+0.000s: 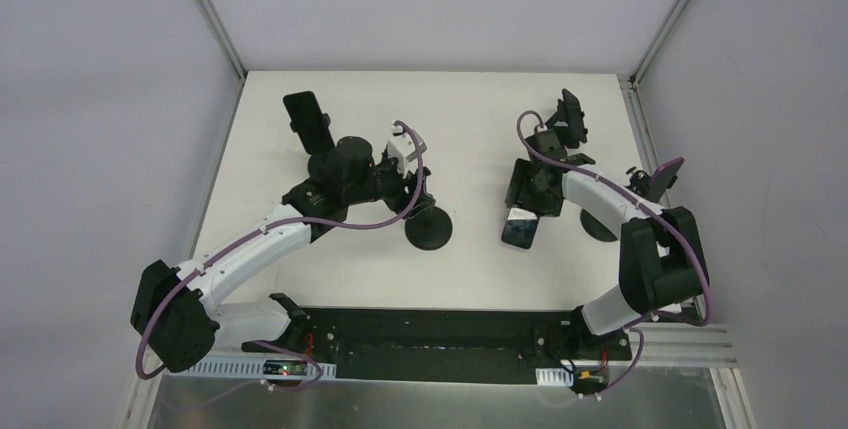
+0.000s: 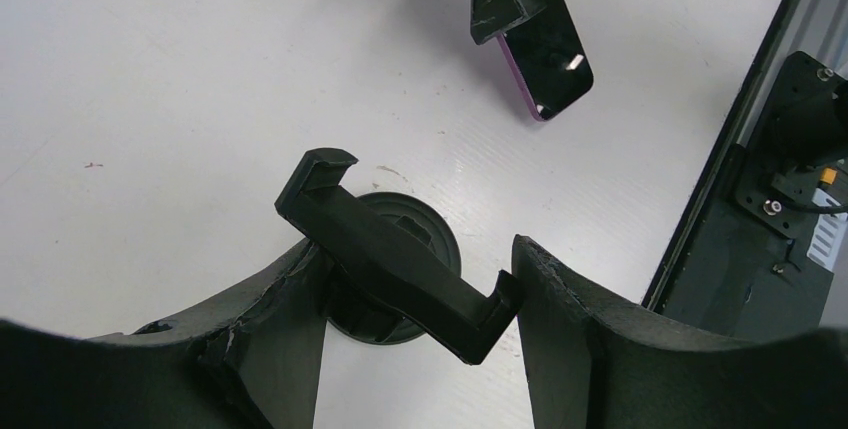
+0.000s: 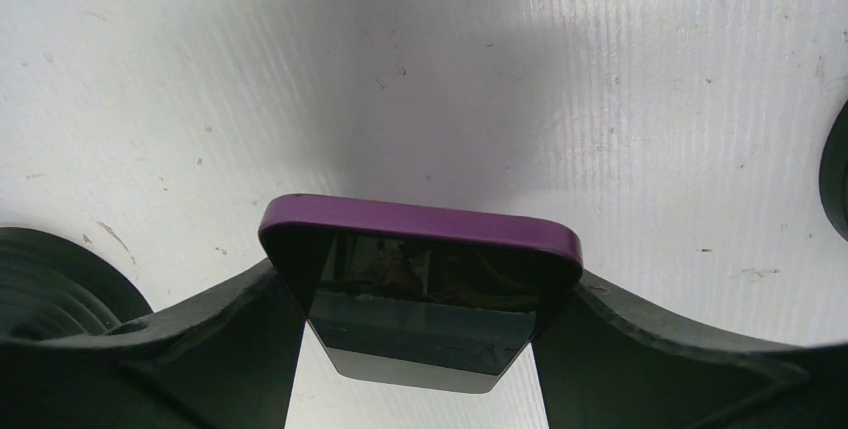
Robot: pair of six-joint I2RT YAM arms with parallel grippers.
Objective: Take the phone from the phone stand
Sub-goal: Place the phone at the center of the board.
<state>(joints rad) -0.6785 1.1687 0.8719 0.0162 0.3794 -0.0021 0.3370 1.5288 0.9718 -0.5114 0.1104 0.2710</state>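
The phone [image 3: 420, 279] has a purple case and a dark screen. My right gripper [image 3: 420, 321] is shut on its two long edges and holds it just above the white table, clear of the stand. In the top view the phone [image 1: 519, 230] hangs under the right gripper [image 1: 522, 211], to the right of the black phone stand [image 1: 430, 232]. The stand's cradle [image 2: 390, 259] holds nothing and lies slantwise between my left gripper's fingers [image 2: 560, 319], which touch it on both sides. The left gripper [image 1: 424, 207] is over the stand. The phone also shows in the left wrist view [image 2: 548, 64].
Three other black stands are on the table: one at the back left [image 1: 306, 121], one at the back right [image 1: 570, 115], one at the right [image 1: 664, 178]. A black rail [image 1: 430, 334] runs along the near edge. Grey walls enclose the table.
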